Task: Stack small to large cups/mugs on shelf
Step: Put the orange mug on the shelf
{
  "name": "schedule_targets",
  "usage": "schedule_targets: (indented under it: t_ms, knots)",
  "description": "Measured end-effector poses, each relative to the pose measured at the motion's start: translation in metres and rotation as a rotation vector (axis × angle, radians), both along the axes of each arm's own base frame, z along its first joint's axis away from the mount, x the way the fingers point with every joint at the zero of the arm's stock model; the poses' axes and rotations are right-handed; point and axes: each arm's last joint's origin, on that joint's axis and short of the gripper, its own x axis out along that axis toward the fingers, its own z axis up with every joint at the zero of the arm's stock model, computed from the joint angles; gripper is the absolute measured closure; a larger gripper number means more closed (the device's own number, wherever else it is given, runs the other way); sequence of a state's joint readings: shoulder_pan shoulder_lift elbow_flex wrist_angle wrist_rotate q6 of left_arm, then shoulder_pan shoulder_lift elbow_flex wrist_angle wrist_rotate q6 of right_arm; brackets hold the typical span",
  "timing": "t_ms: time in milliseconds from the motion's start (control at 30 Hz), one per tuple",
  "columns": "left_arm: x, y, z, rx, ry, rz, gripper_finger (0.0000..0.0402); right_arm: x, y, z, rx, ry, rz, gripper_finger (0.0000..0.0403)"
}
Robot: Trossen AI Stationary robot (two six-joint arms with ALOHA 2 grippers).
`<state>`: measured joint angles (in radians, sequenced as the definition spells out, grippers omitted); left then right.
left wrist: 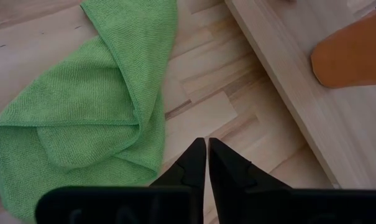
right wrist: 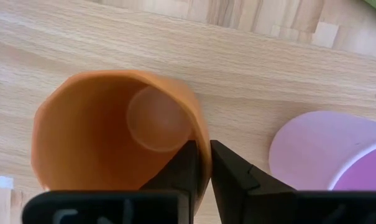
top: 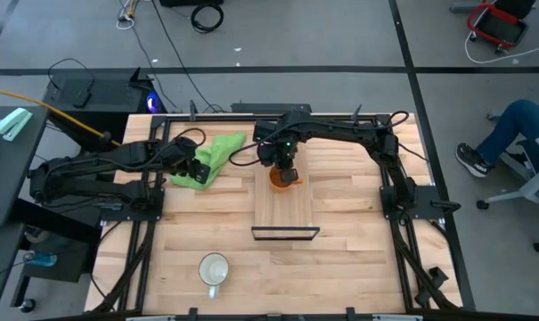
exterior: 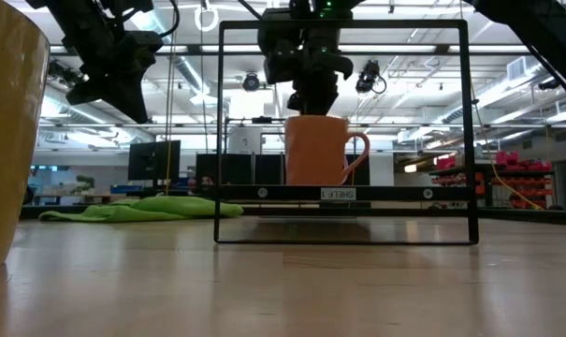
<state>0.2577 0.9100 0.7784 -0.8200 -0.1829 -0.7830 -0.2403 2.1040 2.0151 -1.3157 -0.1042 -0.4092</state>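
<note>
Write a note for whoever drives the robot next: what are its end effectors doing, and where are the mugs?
Left end effector: shut, empty, by the green cloth.
Right end effector: at the orange mug's rim; grip unclear.
Mugs: orange stands on the shelf, purple mug beside it, white mug on the table, off the shelf.
Done: orange on shelf.
Left: fetch white; no mugs stacked yet.

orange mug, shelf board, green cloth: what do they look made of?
Orange mug: looks like matte glazed ceramic, smooth with soft sheen; could be plastic.
Shelf board: light wood with visible straight grain, thin black frame at the end, probably metal.
Green cloth: soft knit texture with folds, likely microfiber.
</note>
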Motion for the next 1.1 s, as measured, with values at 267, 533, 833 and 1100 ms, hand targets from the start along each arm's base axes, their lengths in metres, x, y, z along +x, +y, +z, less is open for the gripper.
schedule_targets:
  t_ms: [267, 533, 833, 1100]
  knots:
    - [0.000, 0.000, 0.000, -0.007, -0.004, 0.010, 0.0371, 0.001, 0.000, 0.000, -0.001, -0.006, -0.001, 0.0351]
    - [0.000, 0.000, 0.000, -0.007, -0.004, 0.010, 0.0368, 0.001, 0.000, 0.000, 0.001, -0.006, -0.007, 0.0339]
    - [0.000, 0.000, 0.000, -0.006, -0.004, 0.008, 0.0366, -0.002, -0.003, 0.008, -0.032, -0.023, -0.029, 0.0338]
    - [0.000, 0.000, 0.000, -0.007, -0.005, 0.010, 0.0361, -0.005, -0.006, 0.040, -0.045, -0.086, -0.068, 0.0338]
